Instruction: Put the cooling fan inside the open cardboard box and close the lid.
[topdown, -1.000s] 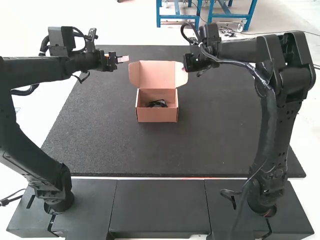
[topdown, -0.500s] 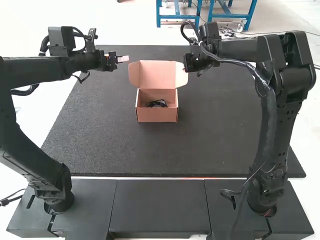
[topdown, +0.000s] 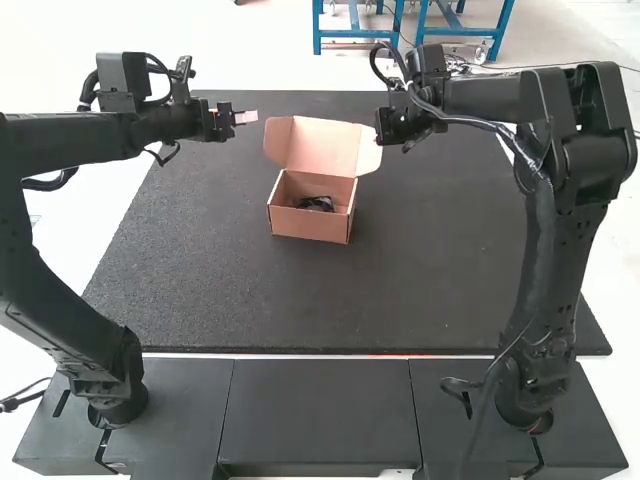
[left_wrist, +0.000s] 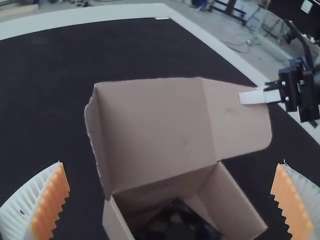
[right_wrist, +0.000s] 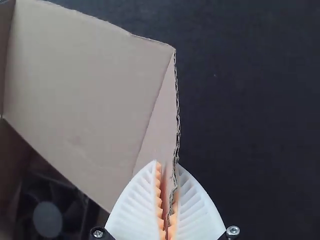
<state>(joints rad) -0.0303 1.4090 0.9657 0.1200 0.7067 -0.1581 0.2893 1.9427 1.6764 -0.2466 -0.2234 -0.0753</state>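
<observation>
Skewed since the earlier frame, the open brown cardboard box is pinched at its lid's right flap by the right gripper. The left gripper, wide open and empty, sits left of the lid.

Black jointed arms, looped black cables, white ribbed fingers, orange pads, silver screws

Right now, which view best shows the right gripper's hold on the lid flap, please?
Right wrist view: the right gripper pinches the lid flap close up. The left wrist view shows it farther off, the high view small.
</observation>
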